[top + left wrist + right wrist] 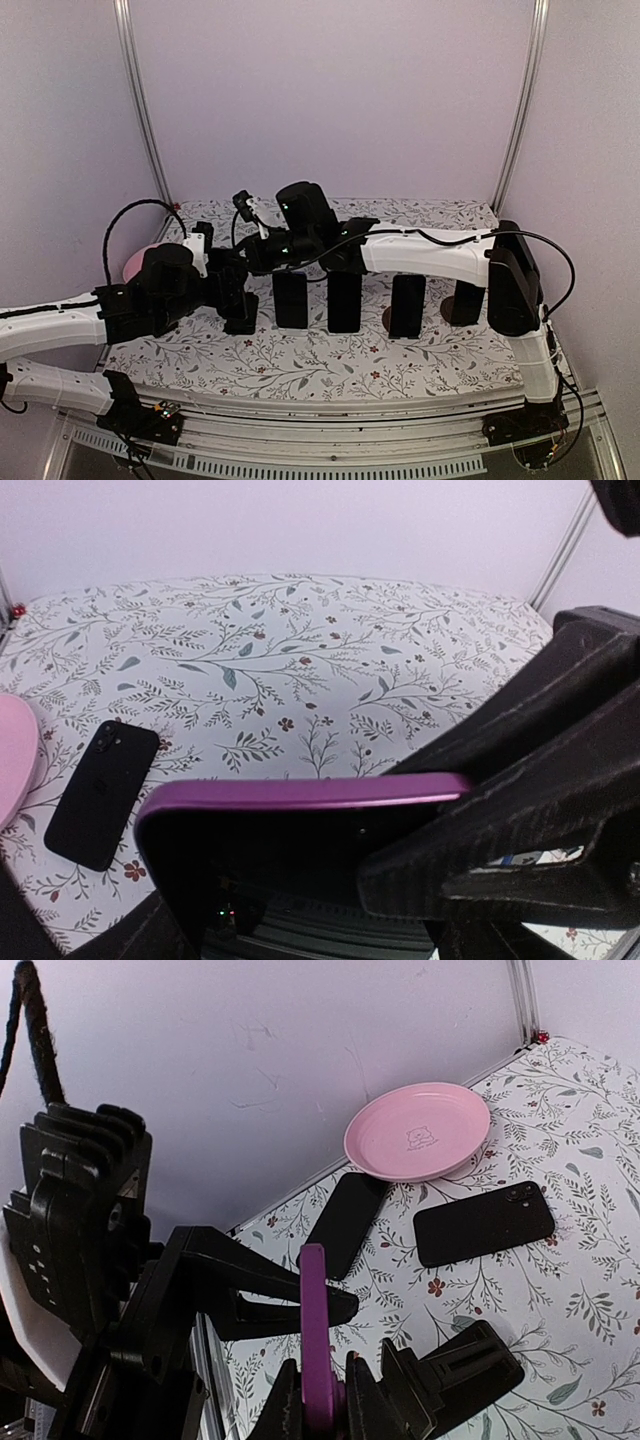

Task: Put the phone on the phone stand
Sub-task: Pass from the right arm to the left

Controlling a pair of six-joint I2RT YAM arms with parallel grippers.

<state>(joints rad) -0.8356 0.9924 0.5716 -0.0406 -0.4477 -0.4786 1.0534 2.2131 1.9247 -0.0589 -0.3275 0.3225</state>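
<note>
Right wrist view: right jaws clamp the purple phone (313, 1340) edge-on.

The table (300, 365), under a flowered cloth, carries a pink plate (420, 1138) by its left edge. A black phone (345, 1222) lies flat with one end at the plate's rim, a second black phone (483, 1223) near it. Upright dark phones (343, 300) stand in a row.

Pink plate (450, 1125) (small print at ctr) by wall, floral tablecloth (300, 630), metal corner posts (142, 100).
</note>
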